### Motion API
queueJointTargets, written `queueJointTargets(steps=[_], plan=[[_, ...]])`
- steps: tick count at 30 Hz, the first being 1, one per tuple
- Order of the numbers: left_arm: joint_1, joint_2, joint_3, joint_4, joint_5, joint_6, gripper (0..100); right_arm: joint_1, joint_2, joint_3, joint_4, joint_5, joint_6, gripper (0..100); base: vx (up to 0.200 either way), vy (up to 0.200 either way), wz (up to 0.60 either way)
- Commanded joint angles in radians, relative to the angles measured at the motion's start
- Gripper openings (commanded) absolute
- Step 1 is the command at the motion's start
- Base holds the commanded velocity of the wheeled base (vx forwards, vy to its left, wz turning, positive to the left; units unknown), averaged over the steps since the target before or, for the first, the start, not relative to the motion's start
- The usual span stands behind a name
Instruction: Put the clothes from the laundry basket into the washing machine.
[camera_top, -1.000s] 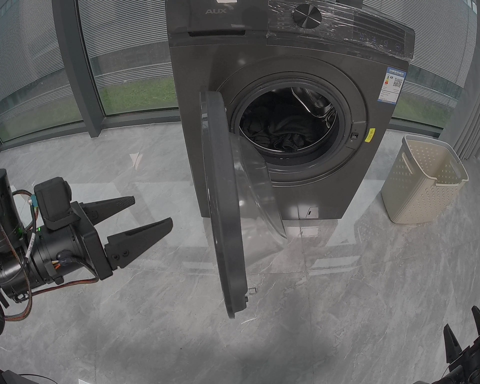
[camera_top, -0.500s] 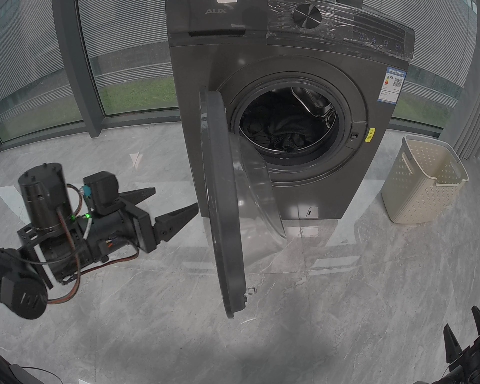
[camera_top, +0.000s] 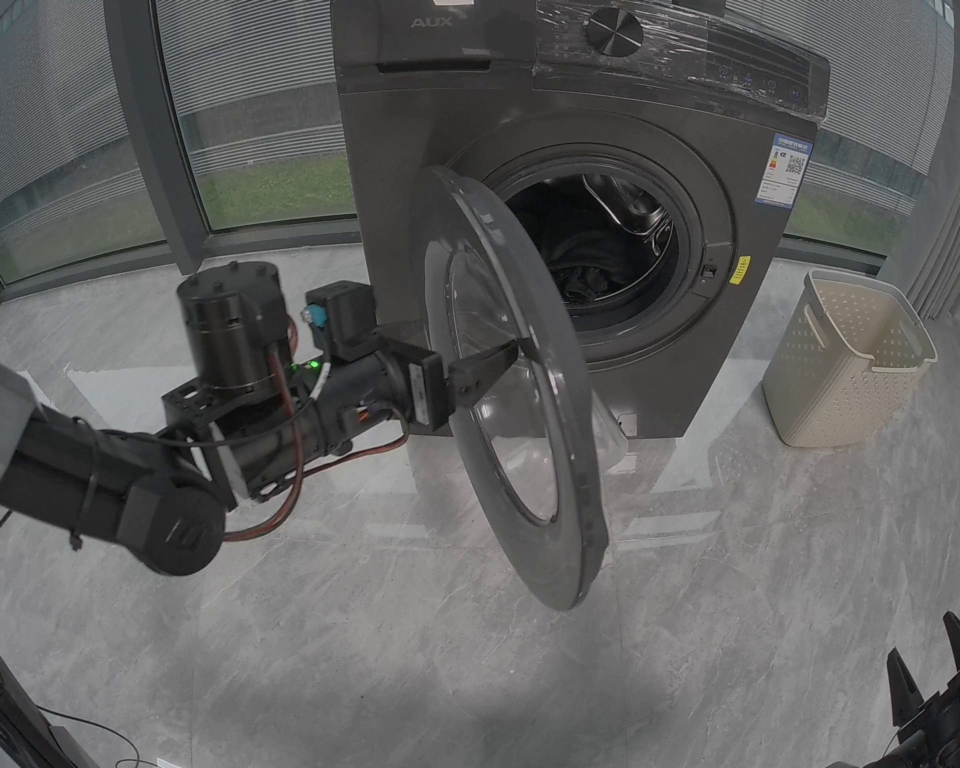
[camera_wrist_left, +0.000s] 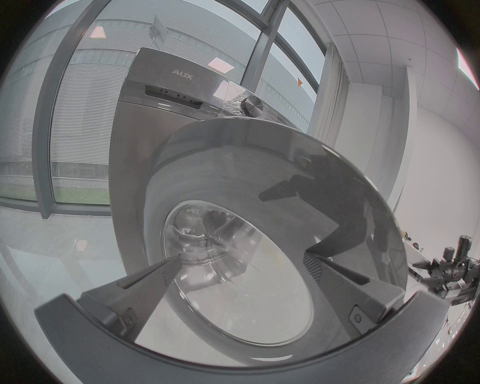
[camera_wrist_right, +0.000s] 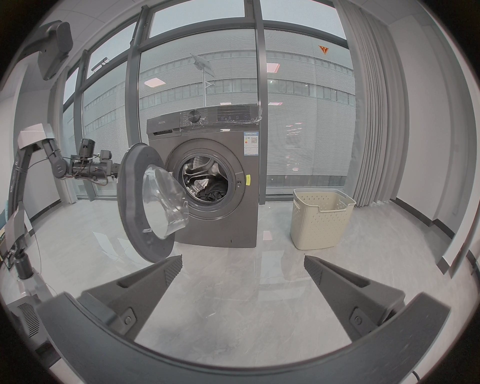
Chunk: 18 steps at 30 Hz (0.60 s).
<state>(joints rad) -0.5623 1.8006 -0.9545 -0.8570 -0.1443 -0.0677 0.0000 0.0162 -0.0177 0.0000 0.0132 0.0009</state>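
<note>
L gripper (camera_wrist_left: 240, 259): fingers spread wide, nothing held, tips right at outer face of door (camera_top: 520, 440) around its glass porthole. Can't confirm actual contact. Door approx half open, hinged on the machine's left side, angled across left part of drum opening. Washing machine (camera_top: 400, 150) stands on grey tiled floor (camera_top: 700, 620) w/ its back to window (camera_top: 260, 130). Dark clothes (camera_top: 585, 275) piled inside drum, seen thru the uncovered right part of the opening. Laundry basket (camera_top: 850, 390): cream, perforated, upright on floor just right of machine, not touching it, near window wall. R gripper (camera_wrist_right: 241, 260): fingers wide open, nothing btwn them, high over floor, well back from machine, facing machine & basket.
</note>
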Motion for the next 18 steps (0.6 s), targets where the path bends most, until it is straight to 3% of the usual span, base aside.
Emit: queueJointTargets(steps=[1, 5, 9, 12, 18], plan=[[-0.028, 0.148, -0.145, 0.015, 0.015, -0.001, 100, 0.0, -0.016, 0.018, 0.0, 0.001, -0.001, 100, 0.0, 0.0, 0.0], [-0.028, 0.253, -0.313, 0.055, 0.015, -0.009, 100, 0.0, -0.016, 0.018, 0.0, 0.001, -0.002, 100, 0.0, 0.0, 0.0], [-0.03, 0.292, -0.369, 0.056, 0.022, -0.075, 100, 0.0, -0.016, 0.018, 0.0, 0.001, -0.001, 100, 0.0, 0.0, 0.0], [-0.03, 0.278, -0.336, 0.055, 0.022, -0.089, 100, 0.0, -0.016, 0.018, 0.0, 0.001, -0.004, 100, 0.0, 0.0, 0.0], [-0.034, -0.001, 0.026, 0.039, 0.023, -0.078, 100, 0.0, -0.016, 0.018, 0.0, 0.002, -0.009, 100, 0.0, 0.0, 0.0]])
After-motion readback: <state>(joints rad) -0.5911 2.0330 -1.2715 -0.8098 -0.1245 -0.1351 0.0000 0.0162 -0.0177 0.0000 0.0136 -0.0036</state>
